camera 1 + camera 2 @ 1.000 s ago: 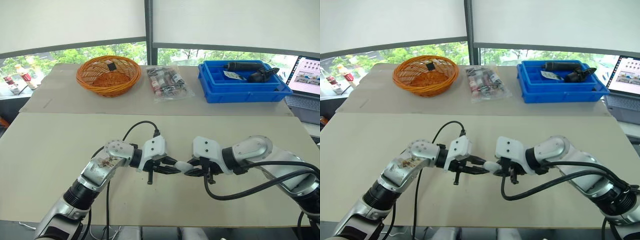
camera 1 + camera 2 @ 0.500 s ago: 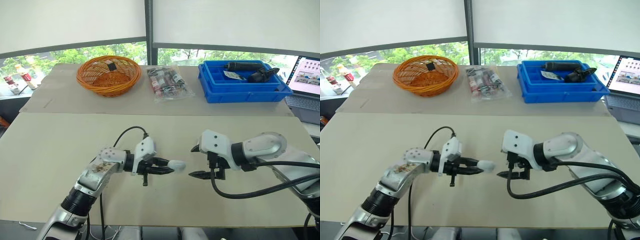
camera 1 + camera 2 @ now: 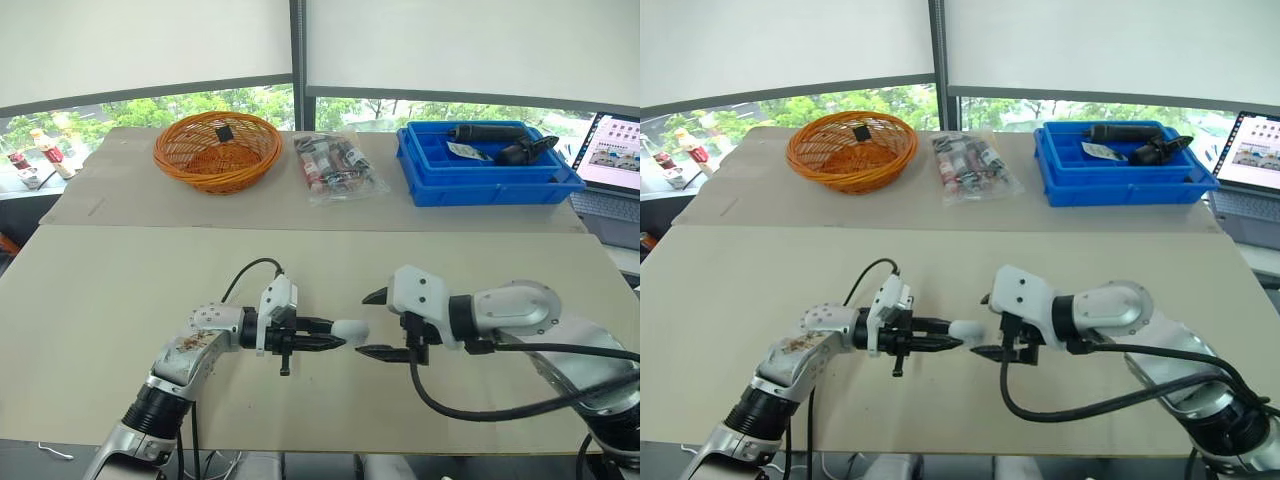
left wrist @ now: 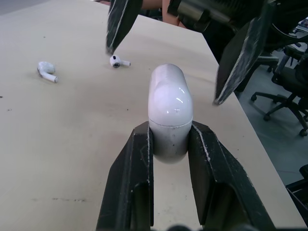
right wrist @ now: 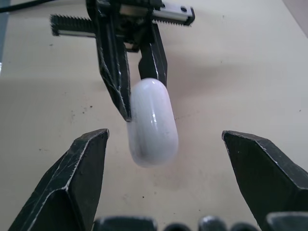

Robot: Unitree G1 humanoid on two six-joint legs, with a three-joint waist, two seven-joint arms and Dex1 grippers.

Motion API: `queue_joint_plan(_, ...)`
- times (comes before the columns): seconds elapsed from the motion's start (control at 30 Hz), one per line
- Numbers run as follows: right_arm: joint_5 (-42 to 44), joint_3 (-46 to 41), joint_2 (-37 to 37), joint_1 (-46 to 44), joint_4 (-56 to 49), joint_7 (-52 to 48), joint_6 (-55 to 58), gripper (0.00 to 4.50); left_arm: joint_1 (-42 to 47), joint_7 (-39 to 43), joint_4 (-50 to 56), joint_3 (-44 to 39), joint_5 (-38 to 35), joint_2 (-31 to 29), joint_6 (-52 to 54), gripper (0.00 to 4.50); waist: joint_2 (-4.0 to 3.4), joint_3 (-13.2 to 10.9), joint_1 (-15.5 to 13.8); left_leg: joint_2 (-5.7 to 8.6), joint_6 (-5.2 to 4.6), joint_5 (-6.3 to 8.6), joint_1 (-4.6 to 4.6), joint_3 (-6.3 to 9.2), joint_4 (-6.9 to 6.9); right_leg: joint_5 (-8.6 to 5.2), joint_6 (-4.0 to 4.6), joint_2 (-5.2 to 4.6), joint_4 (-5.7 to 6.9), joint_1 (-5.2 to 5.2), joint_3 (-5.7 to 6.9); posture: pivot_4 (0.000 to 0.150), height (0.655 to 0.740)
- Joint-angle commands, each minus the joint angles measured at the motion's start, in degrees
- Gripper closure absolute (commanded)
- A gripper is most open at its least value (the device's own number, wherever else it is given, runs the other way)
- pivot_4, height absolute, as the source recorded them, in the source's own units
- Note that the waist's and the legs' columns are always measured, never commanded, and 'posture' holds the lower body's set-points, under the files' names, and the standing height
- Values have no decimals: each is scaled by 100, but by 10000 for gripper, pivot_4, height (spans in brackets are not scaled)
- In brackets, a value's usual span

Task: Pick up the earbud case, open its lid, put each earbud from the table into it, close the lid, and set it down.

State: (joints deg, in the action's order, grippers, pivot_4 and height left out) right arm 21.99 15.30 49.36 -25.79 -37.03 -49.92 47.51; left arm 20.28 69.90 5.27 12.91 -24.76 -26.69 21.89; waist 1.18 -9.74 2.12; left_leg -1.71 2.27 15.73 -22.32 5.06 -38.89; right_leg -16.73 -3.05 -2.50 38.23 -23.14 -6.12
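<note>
While our left gripper [image 3: 335, 333] clamps the white case [image 3: 352, 329] between its fingers, holding it off the table [image 3: 120, 290] with the lid shut, our right gripper [image 3: 365, 324] faces it with its jaws spread wide. We see the right fingers [image 5: 86, 163] flanking the case's free end, one on each side, touching neither the case nor the left gripper. One earbud [image 4: 47, 71] and the other earbud [image 4: 119, 61] lie loose on the table, apart from each other. Along the table's far side we see a basket [image 3: 217, 150], a packet [image 3: 335, 165] and a blue bin [image 3: 485, 165].
</note>
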Motion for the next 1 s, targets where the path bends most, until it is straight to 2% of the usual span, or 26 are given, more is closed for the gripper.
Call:
queue_joint_plan(0.03, -81, -119, -111, -185, 67, 63, -147, 3142, 4, 95, 275, 66, 23, -73, -175, 39928, 0, 0, 0, -1, 0, 0, 0, 0, 0, 0, 0, 1, 0, 0, 0, 1500, 7136)
queue_joint_plan(0.23, 3, -286, -240, -364, 195, 72, -1, 3142, -8, 110, 199, 153, 189, -127, -375, 39928, 0, 0, 6, 0, 0, 0, 0, 1, 0, 0, 0, 1, 2, 0, 1, 1500, 7136)
queue_joint_plan(0.6, 855, -923, -178, -266, -107, -43, 684, 3142, 23, -74, 13, 77, 321, -65, -558, 39928, 0, 0, -7, 0, 0, 0, 0, 3, 0, 0, 1, 0, 3, 1, 3, 1500, 7136)
queue_joint_plan(0.77, 951, -1555, -93, 392, -420, 17, 164, 3142, -151, -528, -105, -380, 209, 52, -774, 39928, 0, 0, -11, 0, 0, 0, 0, 4, 0, 0, 1, 0, 3, 2, 3, 1500, 7136)
queue_joint_plan(0.9, 314, -2035, -424, 1412, -552, 289, -1307, 3142, -399, -1170, -256, -943, 321, 67, -1023, 39928, 0, 1, -7, 0, 0, 0, 2, 6, 0, 0, 1, 1, 8, 2, 4, 1500, 7136)
queue_joint_plan(1.0, 584, -2390, -769, 1977, -715, 614, -1250, 3142, -565, -1611, -364, -1368, 318, 116, -1271, 39928, 1, 1, -6, 0, 0, 0, 2, 6, -2, 0, 0, -1, 12, 3, 3, 1500, 7136)
